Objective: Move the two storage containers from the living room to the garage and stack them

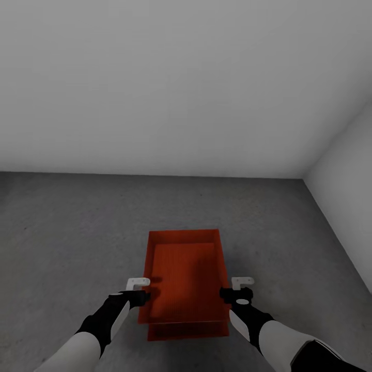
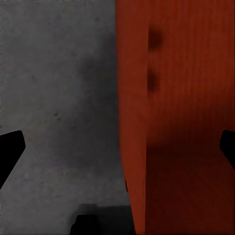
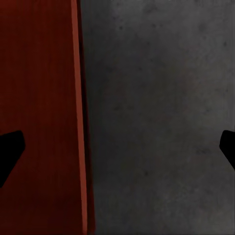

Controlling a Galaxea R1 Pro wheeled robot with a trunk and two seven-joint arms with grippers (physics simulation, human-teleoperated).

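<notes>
Both jaws are spread wide, gripping nothing: on the left gripper (image 1: 140, 292) and the right gripper (image 1: 236, 292) alike, the wrist views show the dark fingertips (image 2: 11, 152) far apart at the picture's edges. From where I stand, everything else is bare garage: white walls (image 1: 181, 77) meeting in a corner off to the robot's right, and a rough dark grey floor (image 1: 77, 232) running up to them.

On that floor, straight ahead of the robot and close in, sits the top bin (image 1: 185, 279), orange-red and open. Under its near end a second rim peeks out, which I take to be the bottom bin (image 1: 188, 330) (the two look nested squarely, though the lower one is mostly hidden, so I can't vouch for how it sits further back).

The stack's long axis points away from the robot toward the far wall, and the two arms flank it evenly, one at each long side, toward the near end. Neither arm is nearer than the other. Each wrist view has a long side wall of the bin running up between the parted fingertips, with red to one side and grey concrete to the other, so the jaws straddle the walls without pinching them.

By my reckoning the stacking is done. What remains is to lift both arms straight up off the walls, so no fingertip drags the top bin askew.
</notes>
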